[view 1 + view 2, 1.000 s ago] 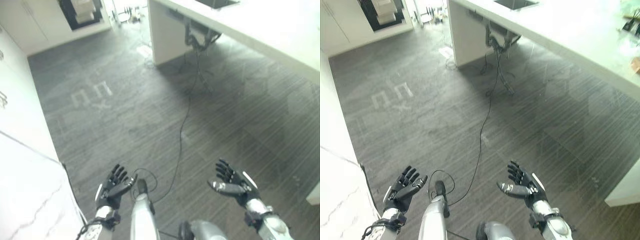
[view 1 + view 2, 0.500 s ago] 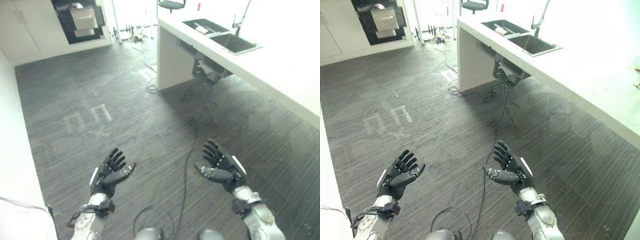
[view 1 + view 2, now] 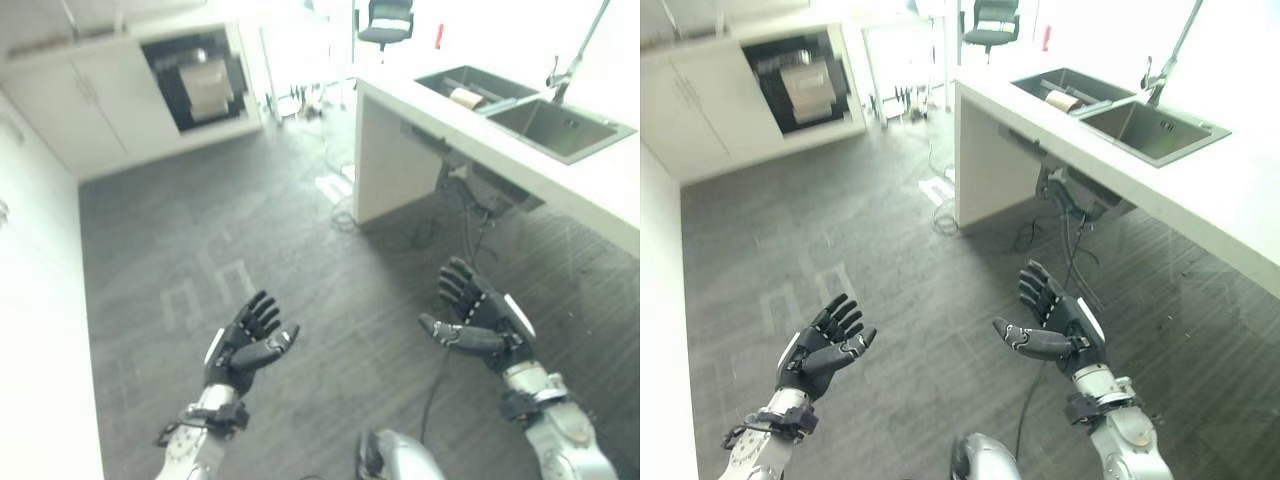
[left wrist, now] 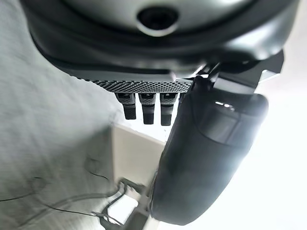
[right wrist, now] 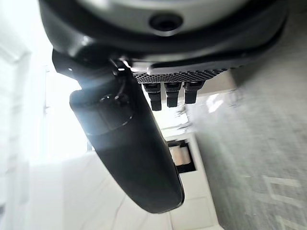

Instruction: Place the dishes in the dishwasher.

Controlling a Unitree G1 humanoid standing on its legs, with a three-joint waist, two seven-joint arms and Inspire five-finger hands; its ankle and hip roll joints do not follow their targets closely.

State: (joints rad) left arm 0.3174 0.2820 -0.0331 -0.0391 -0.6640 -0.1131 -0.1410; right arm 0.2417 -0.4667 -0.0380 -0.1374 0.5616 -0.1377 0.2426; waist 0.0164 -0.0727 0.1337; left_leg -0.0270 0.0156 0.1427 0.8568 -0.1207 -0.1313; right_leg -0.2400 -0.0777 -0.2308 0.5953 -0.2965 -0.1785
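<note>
Both hands hover empty over the dark striped floor, palms facing each other. My left hand point(image 3: 245, 345) is open with its fingers spread, and my right hand point(image 3: 485, 320) is open too. In the wrist views, straight fingers point(image 4: 146, 108) and fingers point(image 5: 168, 96) hold nothing. A steel sink point(image 3: 560, 125) is set in the white counter point(image 3: 610, 185) at the right. A pale rolled item point(image 3: 465, 97) lies in the sink's far basin. At the back, a dark open appliance bay point(image 3: 195, 85) shows pale cardboard boxes inside.
White cabinets point(image 3: 90, 115) flank the dark bay, and a white wall point(image 3: 35, 300) runs along the left. The counter's end panel point(image 3: 390, 160) has cables below it. An office chair point(image 3: 385, 20) stands at the far back. Open floor lies between me and the bay.
The whole picture has shifted, so the camera moved: the sink and the dark bay now show closer and fuller. Both hands stay open and empty, held a little higher.
</note>
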